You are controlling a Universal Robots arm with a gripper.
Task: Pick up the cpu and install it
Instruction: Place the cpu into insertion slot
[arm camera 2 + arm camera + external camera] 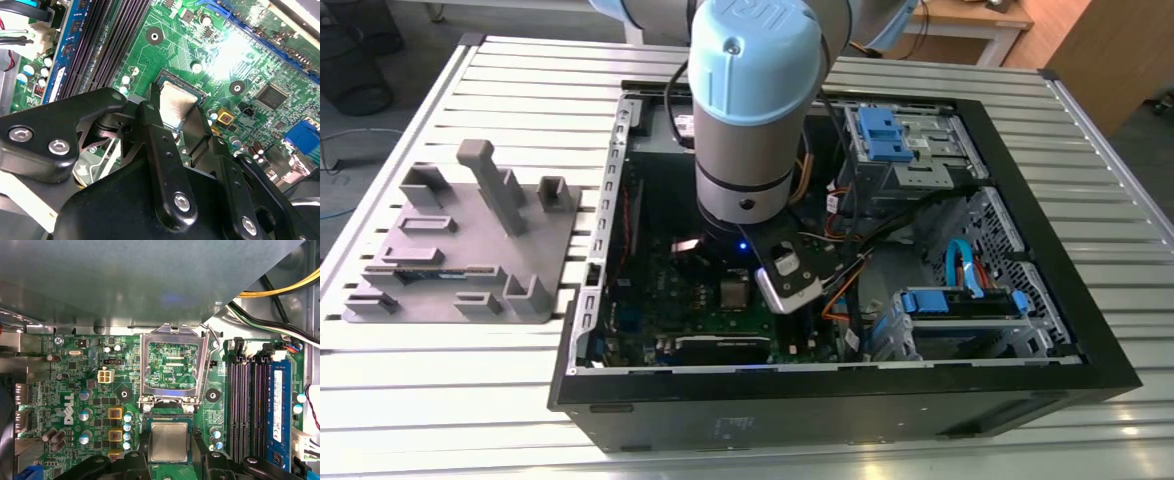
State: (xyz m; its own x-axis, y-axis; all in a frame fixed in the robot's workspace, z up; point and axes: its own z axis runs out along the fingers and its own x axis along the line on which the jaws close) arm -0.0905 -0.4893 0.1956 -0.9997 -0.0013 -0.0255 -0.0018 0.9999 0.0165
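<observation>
The claw point(177, 100) is deep in the open computer case point(1067, 385), narrowed to the width of the cpu point(169, 441). Its two black fingers point(152, 130) press on opposite edges of the chip, which sits between them at the socket, level with it or nearly so. I cannot tell whether it is fully seated. The main risk, as I judge it, is a slight tilt or sideways offset. The socket under the claw is a shallow, close-fitting recess, so a chip pushed in crooked could bend fine contacts or jam on the rim. The cpu's top is smooth, pale brushed metal with thin straight edges, which gives hard fingers little bite, so it could slip or twist in the grip. The fingers are thick, rigid, bolted bars. The small upright cylindrical capacitors close beside them could be knocked if the claw drifts. Just beyond the fingertips, the shiny oblong socket frame point(145, 365) stands flipped open with the green motherboard point(95, 390) showing through its window, and a bump might swing it down. Long dark memory slots point(245, 400) run to one side of the claw. Well away from it, outside the case, a matte grey plastic block point(454, 250) with posts rests on the ribbed metal tabletop point(454, 400).
</observation>
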